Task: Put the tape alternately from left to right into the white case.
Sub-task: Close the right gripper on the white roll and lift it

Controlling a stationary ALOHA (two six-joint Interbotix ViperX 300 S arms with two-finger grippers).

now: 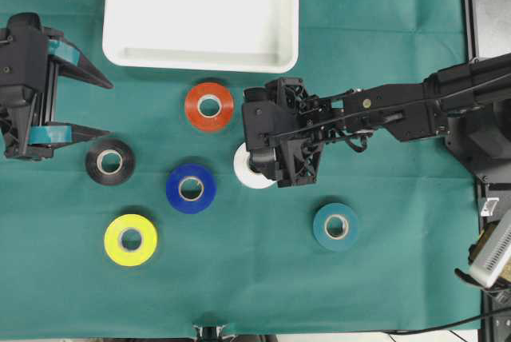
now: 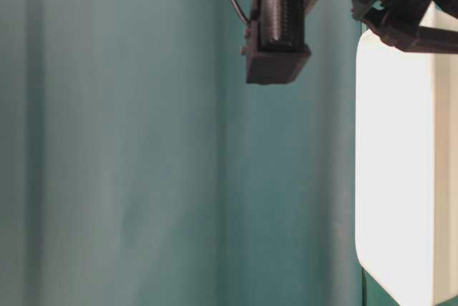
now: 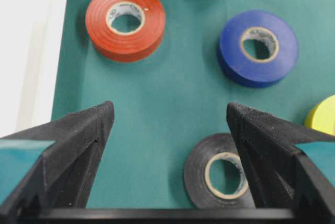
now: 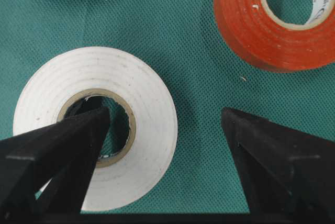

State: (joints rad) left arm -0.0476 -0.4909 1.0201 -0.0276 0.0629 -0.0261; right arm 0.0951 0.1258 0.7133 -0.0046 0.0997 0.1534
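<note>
Right wrist view: my right end effector [image 4: 165, 116] stands released, one finger over the core of the white roll [image 4: 97, 127], the other outside its wall. Roll lies flat on counter, below the white case [image 1: 200, 14]. Advice: descend squarely, then clench.

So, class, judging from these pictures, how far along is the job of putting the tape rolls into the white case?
Done: nothing yet; the white case shows no rolls inside. In hand: the open right gripper straddles one side of the white roll, one finger over its core. Left: the red-orange, black, blue, yellow and teal rolls lie on the cloth; the left gripper waits open.
</note>
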